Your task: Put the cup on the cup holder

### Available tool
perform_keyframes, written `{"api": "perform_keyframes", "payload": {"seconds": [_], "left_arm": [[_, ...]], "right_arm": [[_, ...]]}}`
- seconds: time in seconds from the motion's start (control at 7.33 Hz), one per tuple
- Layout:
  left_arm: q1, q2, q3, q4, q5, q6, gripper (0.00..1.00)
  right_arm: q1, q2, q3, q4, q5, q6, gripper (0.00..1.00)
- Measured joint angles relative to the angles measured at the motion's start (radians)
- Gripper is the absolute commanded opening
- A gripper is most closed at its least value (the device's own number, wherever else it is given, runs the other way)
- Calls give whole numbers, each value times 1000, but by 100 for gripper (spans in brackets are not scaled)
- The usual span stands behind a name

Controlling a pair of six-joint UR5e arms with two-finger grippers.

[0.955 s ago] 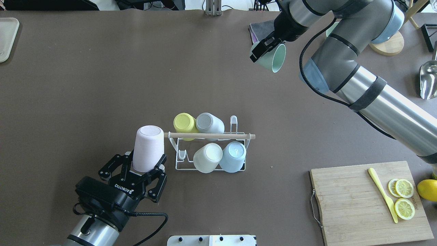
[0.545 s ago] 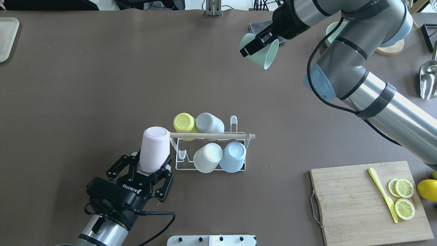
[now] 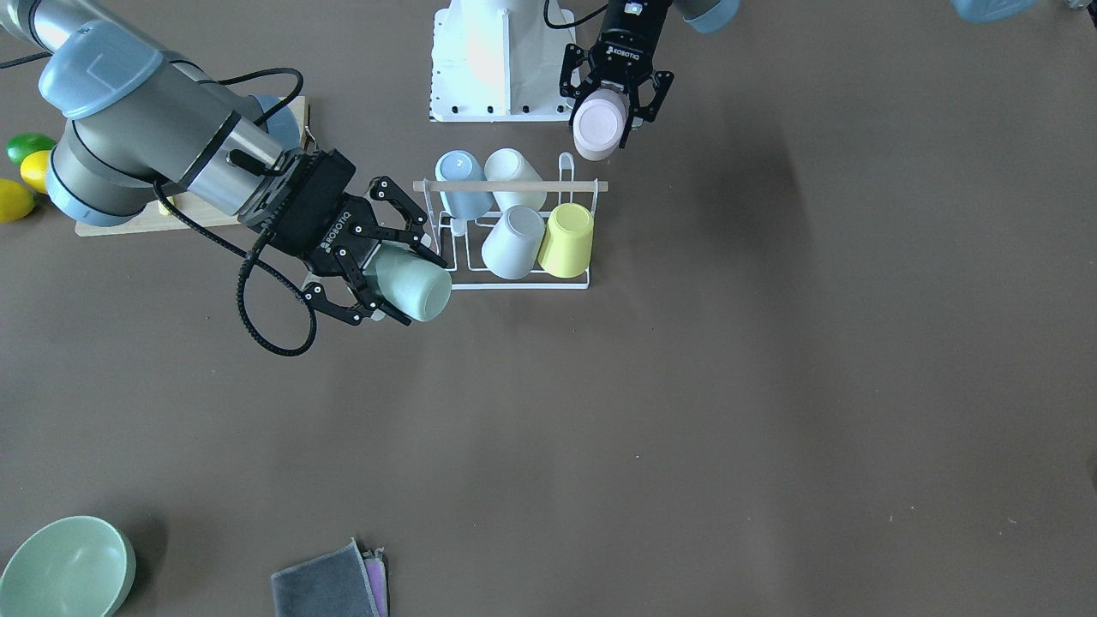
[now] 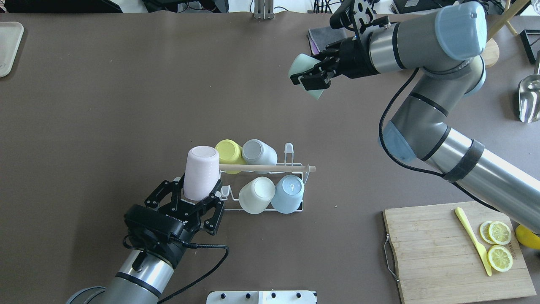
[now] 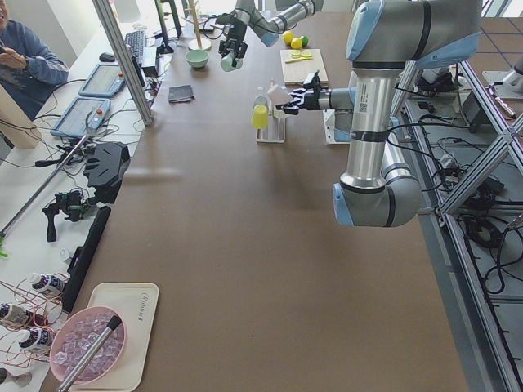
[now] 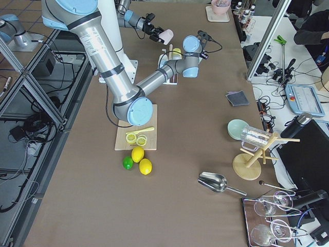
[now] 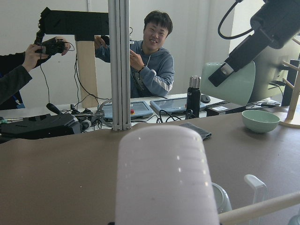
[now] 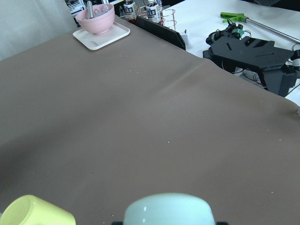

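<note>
The brown bench (image 4: 105, 105) carries the white wire cup holder (image 4: 270, 168) near the middle of the overhead view. A wooden cutting board (image 4: 438, 253) lies at lower right, a pale tray (image 4: 8, 46) at the upper left edge and a metal scoop (image 4: 529, 99) at the right edge. In the front-facing view a mint bowl (image 3: 64, 566) sits at lower left, with a grey cloth (image 3: 326, 587) to its right.
</note>
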Motion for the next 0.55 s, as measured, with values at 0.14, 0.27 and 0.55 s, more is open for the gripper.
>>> {"api": "perform_keyframes", "payload": {"seconds": [0.14, 0.27, 0.55], "left_arm": [[-9, -15, 16, 1, -11, -8, 29], [-11, -25, 25, 2, -17, -11, 29], [-11, -34, 36, 3, -20, -13, 29]], "right_arm": [[-35, -23, -14, 96, -45, 7, 0], [-77, -32, -44, 203, -97, 15, 0], [-133, -12, -107, 359, -165, 21, 0]]}}
